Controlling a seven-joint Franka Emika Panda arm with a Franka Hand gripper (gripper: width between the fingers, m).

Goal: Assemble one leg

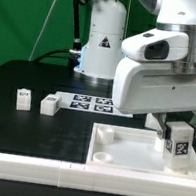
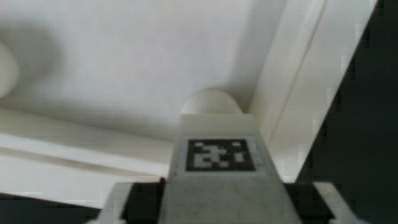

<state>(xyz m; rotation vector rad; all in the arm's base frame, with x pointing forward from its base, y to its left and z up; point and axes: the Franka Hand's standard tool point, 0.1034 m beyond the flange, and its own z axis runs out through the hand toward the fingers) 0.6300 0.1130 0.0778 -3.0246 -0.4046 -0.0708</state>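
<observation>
The table (image 1: 33, 77) is black, with a green curtain behind it and the white base of the arm at the back.

In the exterior view I see the marker board (image 1: 90, 103) lying flat near the middle. Two loose legs (image 1: 51, 104) stand at the exterior view's left of it, a little apart from each other. The white tray (image 1: 123, 155) lies in front, toward the exterior view's right. The gripper (image 1: 177, 129) hangs above the tray's far right part. Its fingers are closed on the leg (image 1: 178, 146), which stands upright with its tag toward the camera. I cannot tell whether the leg touches the tray.

In the wrist view both fingers (image 2: 143, 202) press against the sides of the leg (image 2: 219, 152), with no gap. The leg's end points at the tray's rounded corner socket, close beside its raised wall.
</observation>
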